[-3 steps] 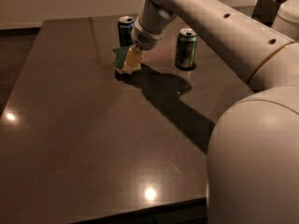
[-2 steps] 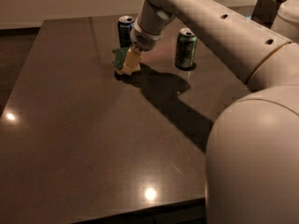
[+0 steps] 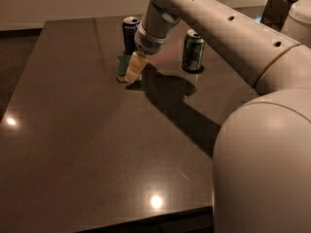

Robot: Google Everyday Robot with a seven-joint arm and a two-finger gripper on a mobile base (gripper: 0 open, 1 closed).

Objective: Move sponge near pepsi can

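Observation:
The sponge (image 3: 121, 65), dark green on top with a pale edge, lies on the dark table (image 3: 87, 144) just in front of the pepsi can (image 3: 130, 33). The can is dark navy with a silver top and stands upright at the table's far side. My gripper (image 3: 133, 70) points down at the sponge's right side and touches or covers part of it. The arm reaches in from the upper right and casts a shadow on the table to the right of the sponge.
A green soda can (image 3: 193, 51) stands upright to the right of the sponge, behind the arm's shadow. The robot's large pale body (image 3: 265, 169) fills the lower right. The table's front edge runs along the bottom.

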